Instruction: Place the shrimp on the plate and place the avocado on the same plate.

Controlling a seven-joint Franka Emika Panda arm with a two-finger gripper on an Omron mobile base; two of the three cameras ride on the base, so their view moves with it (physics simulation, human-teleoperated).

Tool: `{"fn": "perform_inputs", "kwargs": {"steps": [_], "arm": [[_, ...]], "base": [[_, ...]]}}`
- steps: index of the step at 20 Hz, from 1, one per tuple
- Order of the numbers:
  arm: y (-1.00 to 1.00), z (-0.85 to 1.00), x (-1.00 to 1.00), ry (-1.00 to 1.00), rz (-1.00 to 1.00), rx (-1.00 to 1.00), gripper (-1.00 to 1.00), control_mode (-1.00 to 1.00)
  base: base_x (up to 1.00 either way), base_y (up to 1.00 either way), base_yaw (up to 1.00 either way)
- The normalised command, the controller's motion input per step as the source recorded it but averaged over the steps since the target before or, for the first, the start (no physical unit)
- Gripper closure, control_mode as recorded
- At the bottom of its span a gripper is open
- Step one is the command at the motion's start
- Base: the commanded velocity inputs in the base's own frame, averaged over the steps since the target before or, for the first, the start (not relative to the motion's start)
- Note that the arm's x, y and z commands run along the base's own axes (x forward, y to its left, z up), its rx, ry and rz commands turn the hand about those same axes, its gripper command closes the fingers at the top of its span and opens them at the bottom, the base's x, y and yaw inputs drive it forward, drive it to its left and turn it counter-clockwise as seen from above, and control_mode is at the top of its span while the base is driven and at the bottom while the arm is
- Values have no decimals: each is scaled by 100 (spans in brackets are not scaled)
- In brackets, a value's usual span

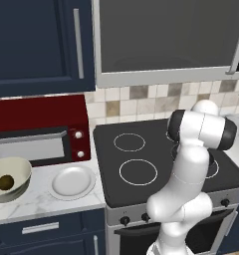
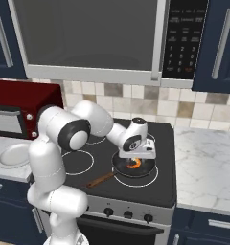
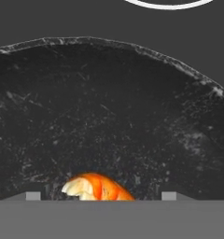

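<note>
The orange shrimp (image 3: 97,188) lies in a small dark frying pan (image 3: 109,116) on the stove's front right burner. My gripper (image 3: 101,196) is down in the pan, open, one fingertip on each side of the shrimp and apart from it. From the right base view the hand (image 2: 134,160) hangs just over the shrimp (image 2: 133,164). The avocado (image 1: 6,182) sits inside a cream bowl (image 1: 19,169) at the counter's left end. The white plate (image 1: 71,181) rests on the counter between bowl and stove, nothing on it.
The pan's brown handle (image 2: 100,180) points toward the stove's front left. A red toaster oven (image 1: 39,129) stands behind bowl and plate. Dark cabinets and a microwave hang overhead. Marble counter (image 2: 208,167) stretches right of the stove.
</note>
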Motion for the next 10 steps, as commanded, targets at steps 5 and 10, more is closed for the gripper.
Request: {"fn": "perform_inputs", "kwargs": {"steps": [5, 10], "arm": [[8, -40, 0, 1, 0, 0, 100, -100], [2, -21, -1, 7, 1, 0, 100, -100]], "base": [[0, 0, 0], [0, 0, 0]]}}
